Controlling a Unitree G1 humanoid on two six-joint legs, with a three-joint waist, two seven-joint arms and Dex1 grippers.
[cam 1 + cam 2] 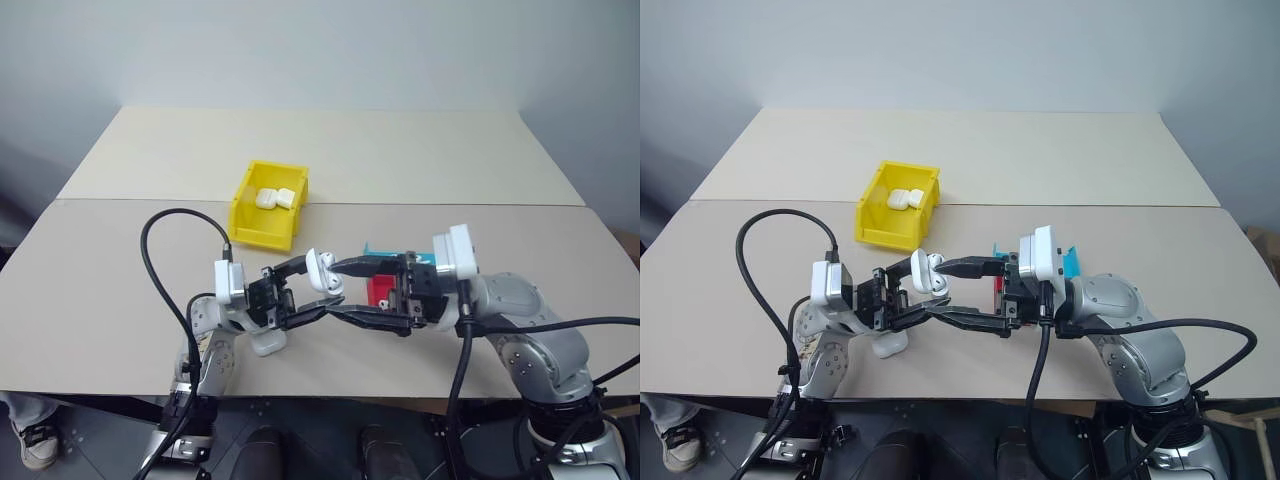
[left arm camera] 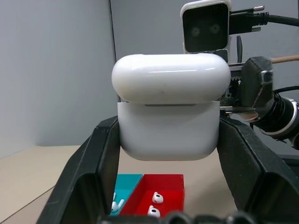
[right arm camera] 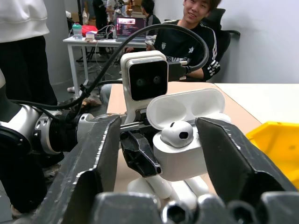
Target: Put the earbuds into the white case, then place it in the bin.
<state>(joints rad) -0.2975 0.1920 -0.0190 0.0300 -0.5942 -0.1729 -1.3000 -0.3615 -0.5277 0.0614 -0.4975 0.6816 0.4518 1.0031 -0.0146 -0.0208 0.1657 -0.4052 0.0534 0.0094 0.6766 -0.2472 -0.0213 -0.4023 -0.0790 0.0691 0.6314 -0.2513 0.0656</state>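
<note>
The white case (image 2: 168,135) hangs above the table's front, its lid (image 3: 184,105) swung open. My left gripper (image 1: 308,287) is shut on the case's body. Two earbuds sit in the open case, their rounded heads sticking up. My right gripper (image 1: 334,287) faces the left one, open, a finger on either side of the case with gaps between. More earbuds (image 2: 158,198) lie in the tray below. The yellow bin (image 1: 262,232) stands further back on the table, left of centre, with two white cases (image 1: 277,198) inside.
The flat red-and-blue tray (image 1: 378,291) lies under my right gripper. Another white case (image 1: 268,343) rests on the table beneath my left arm. Black cables loop off both wrists. People stand and sit beyond the table in the right wrist view.
</note>
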